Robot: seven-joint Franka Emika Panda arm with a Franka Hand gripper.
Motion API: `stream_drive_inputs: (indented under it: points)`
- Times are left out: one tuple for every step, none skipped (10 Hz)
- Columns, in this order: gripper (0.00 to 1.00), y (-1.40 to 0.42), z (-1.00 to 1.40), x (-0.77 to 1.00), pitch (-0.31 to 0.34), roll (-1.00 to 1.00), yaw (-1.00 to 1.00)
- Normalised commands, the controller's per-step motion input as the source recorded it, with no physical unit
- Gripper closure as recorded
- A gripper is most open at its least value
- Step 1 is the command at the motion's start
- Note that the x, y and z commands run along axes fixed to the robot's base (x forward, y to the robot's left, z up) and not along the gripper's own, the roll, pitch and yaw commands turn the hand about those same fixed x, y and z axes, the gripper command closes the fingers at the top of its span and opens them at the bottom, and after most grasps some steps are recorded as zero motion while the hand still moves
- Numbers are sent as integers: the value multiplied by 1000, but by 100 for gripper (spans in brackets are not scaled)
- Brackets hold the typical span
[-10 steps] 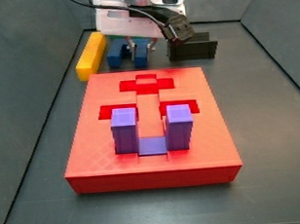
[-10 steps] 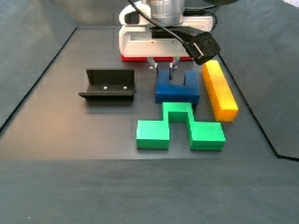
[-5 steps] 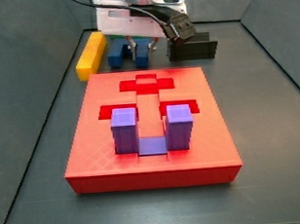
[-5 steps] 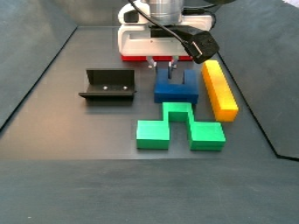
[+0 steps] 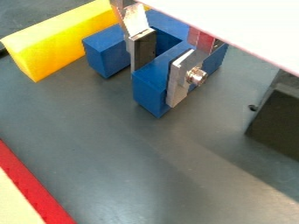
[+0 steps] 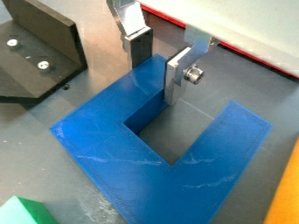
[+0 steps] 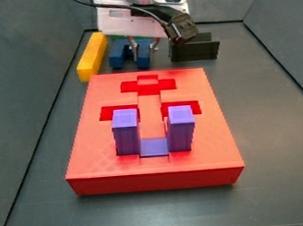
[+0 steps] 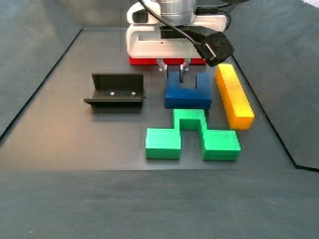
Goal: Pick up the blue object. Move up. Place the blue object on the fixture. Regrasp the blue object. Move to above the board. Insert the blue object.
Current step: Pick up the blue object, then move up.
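The blue object (image 8: 187, 95) lies flat on the dark floor between the fixture (image 8: 115, 91) and a yellow bar, its prongs pointing toward the board (image 7: 149, 125). In both wrist views my gripper (image 5: 159, 77) (image 6: 156, 77) straddles one prong near its end. One finger sits in the slot and the other on the prong's outer face, both against the blue object (image 5: 111, 48) (image 6: 117, 149). The block still rests on the floor. In a side view the gripper (image 7: 131, 43) stands behind the board's far edge.
A yellow bar (image 8: 233, 93) lies right beside the blue block. A green stepped block (image 8: 189, 135) sits just in front of it. A purple U-shaped block (image 7: 149, 130) stands seated in the board. Dark walls ring the floor.
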Motion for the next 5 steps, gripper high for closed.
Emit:
stream_drive_inputs:
  points:
    - [100,0,0,0,0,0,0]
    - [100,0,0,0,0,0,0]
    - [100,0,0,0,0,0,0]
    - [100,0,833,0,0,0,0]
    - [100,82,754,18,22,-4,34]
